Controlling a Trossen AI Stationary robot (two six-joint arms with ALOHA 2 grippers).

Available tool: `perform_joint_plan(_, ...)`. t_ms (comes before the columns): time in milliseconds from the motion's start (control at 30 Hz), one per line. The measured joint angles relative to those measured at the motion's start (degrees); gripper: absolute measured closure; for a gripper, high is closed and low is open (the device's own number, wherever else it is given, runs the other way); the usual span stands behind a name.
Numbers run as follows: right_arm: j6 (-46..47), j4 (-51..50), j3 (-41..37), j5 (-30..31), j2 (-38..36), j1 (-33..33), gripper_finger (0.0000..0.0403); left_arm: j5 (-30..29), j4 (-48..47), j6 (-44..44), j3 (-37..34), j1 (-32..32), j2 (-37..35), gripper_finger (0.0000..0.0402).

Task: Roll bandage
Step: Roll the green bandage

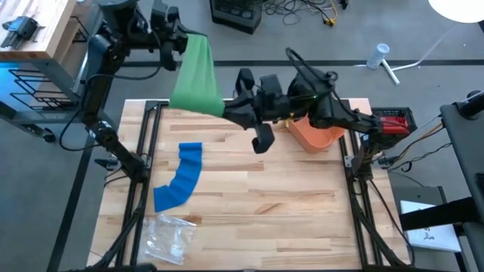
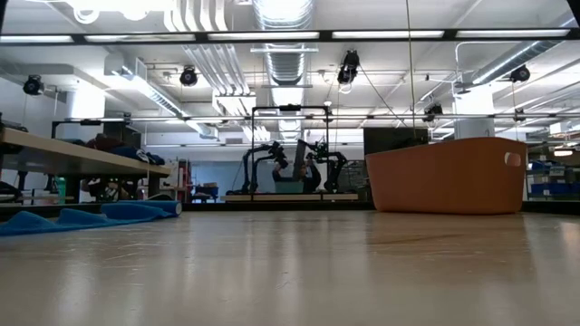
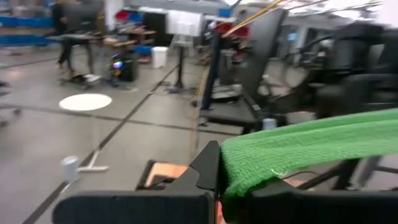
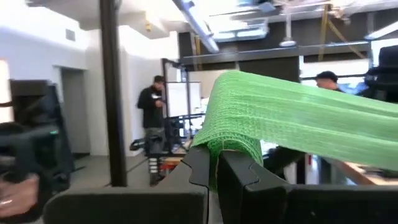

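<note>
A green bandage spans the air above the table's far left corner, held at both ends. My left gripper is shut on its far end, beyond the table's far edge. My right gripper is shut on its near end, over the table's far part. A blue bandage lies flat and curved on the table's left half; the low view also shows this blue bandage. Neither gripper shows in the low view. My left gripper pinches the green bandage's far end between its two fingers, with the cloth bunched there. The fingers point about level. The band runs off from them, lifted clear of the table. My right gripper pinches the green bandage's other end between its two fingers, where the cloth is gathered into a fold. The fingers slant slightly upward. The band stretches away from them as a wide strip, clear of the table.
An orange bin stands at the table's far right, behind my right arm, and the low view shows the bin too. A clear plastic bag lies near the front left corner. People stand in the room beyond the table.
</note>
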Motion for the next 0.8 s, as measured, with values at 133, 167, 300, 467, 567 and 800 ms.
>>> perform_joint_plan(133,1.0,0.3,0.0,0.4,0.8,-0.8,0.04,0.8,1.8,0.3,0.0,-3.5,-0.3,0.0401)
perform_joint_plan(167,1.1,0.6,0.0,0.4,0.9,-0.8,0.04,0.8,1.7,1.0,0.0,-3.9,-0.3,0.0401)
perform_joint_plan(300,1.1,2.2,0.0,-0.1,0.9,-0.8,0.04,-3.4,-0.9,3.8,0.0,-4.1,-0.2,0.0401)
perform_joint_plan(467,0.3,5.1,0.0,-1.7,0.1,-0.6,0.04,-4.5,-3.4,4.3,0.0,-4.1,0.4,0.0401)
perform_joint_plan(567,-0.3,5.1,0.0,-1.4,-0.7,-0.7,0.04,-4.2,-3.8,4.2,0.0,-4.2,0.5,0.0401)
perform_joint_plan(800,-1.2,4.7,0.1,0.4,-1.7,-0.8,0.04,-3.9,-3.8,2.4,-0.1,-4.5,-1.0,0.0401)
